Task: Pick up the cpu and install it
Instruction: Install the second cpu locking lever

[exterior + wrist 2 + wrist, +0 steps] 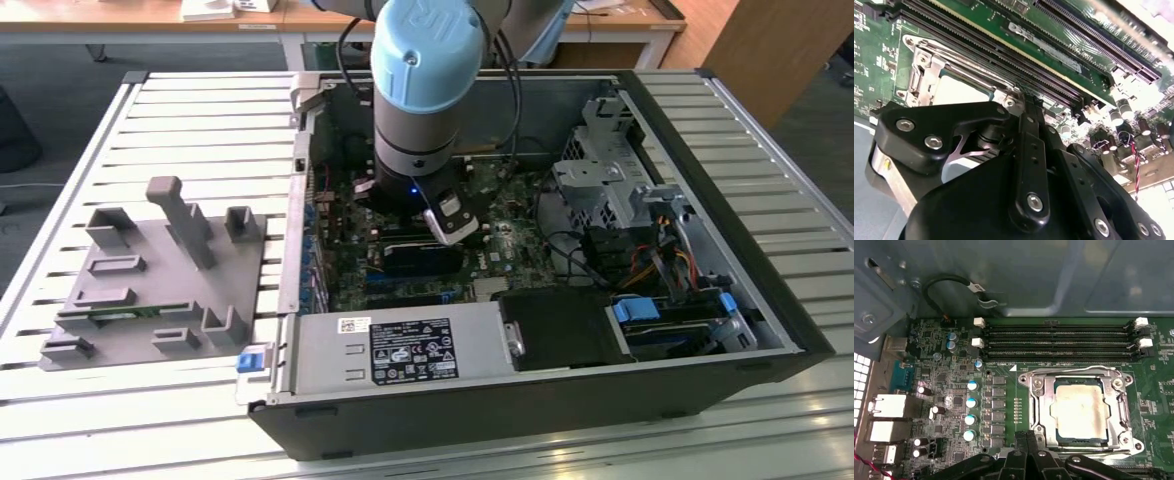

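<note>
The arm [422,90] reached down into the open computer case [747,300] that lay on its side on the slatted table [200,130]; its gripper [1026,437] hung just above the green circuit board [954,385], close beside the metal socket frame [1126,412]. In the first wrist view the two black fingers [1024,450] stood pressed together with no gap between them, and nothing was held there; in the second wrist view the fingers [1030,150] likewise met in one dark bar, their tip near the corner of the socket.

The cpu [1081,412] sat flat inside the socket, its pale silver top facing up and smeared with a whitish film, a thin dark rim around it; the frame lay around it on all sides. In the second wrist view the cpu [961,92] showed as a bright patch beyond the gripper's body, partly hidden by it.

Next to the socket, on the side away from the gripper, ran four long black memory slots [1054,340] with white clips at their ends, all of them bare; a row of small blue-topped capacitors [970,410] stood near the socket's other flank.

Outside the case, at the exterior view's left, a grey holder tray [147,290] with upright posts rested on the table, well apart from the arm.
</note>
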`<state>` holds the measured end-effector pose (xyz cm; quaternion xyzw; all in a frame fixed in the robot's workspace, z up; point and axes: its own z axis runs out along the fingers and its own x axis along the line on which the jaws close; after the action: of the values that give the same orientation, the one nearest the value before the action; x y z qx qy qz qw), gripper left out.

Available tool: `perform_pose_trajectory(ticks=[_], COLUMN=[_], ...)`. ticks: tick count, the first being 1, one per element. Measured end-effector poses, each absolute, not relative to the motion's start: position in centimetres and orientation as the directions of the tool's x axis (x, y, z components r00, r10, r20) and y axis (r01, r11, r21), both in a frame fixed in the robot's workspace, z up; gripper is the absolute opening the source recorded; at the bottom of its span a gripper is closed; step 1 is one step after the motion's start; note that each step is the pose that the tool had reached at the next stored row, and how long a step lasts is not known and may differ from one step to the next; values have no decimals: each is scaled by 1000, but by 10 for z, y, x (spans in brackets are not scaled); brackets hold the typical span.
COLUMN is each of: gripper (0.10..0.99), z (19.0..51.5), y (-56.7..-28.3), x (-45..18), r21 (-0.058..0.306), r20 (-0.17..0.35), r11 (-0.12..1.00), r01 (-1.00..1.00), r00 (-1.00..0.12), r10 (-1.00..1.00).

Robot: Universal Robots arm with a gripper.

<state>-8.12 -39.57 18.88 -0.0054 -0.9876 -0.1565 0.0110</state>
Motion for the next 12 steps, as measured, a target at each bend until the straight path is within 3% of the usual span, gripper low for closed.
perform_pose_trajectory(ticks=[12], gripper=[106], z=[210], y=[-396], x=[-81], r21=[323], r20=[23], r11=[946], r01=[14], r00=[-1000], r10=[7])
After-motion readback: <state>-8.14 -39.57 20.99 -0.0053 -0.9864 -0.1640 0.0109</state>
